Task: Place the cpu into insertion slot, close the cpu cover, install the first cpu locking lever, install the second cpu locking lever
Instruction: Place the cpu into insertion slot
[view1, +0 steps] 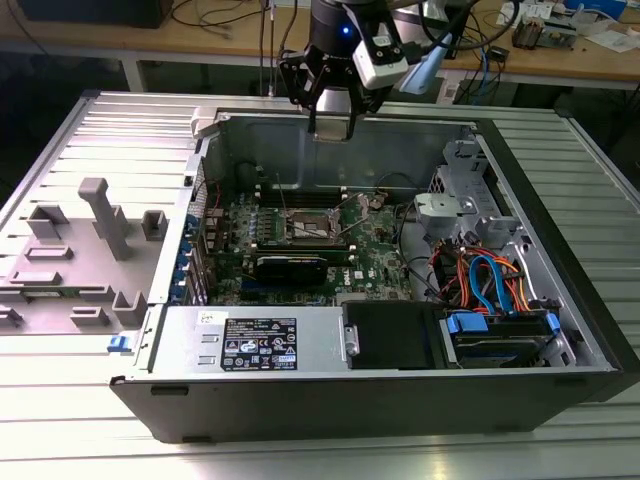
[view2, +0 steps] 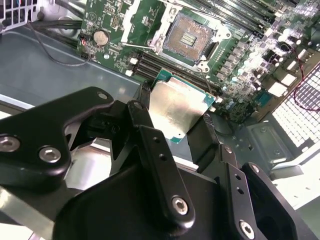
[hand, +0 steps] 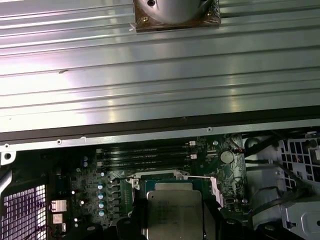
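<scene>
While aloft, cpu (view2: 176, 112) (clamped) w/ gripper (view2: 178, 106)

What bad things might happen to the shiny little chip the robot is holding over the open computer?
1. The gripper pinches the cpu by just two edges, up above the green circuit board. It might slip out and drop onto the board.
2. The insertion slot lies open with its tiny contacts bare. A chip that comes down tilted or off-centre could probably bend them.

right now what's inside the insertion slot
The insertion slot is empty, bare contacts showing in the second wrist view. In the first wrist view the cpu, held by the gripper, covers part of it.
</scene>
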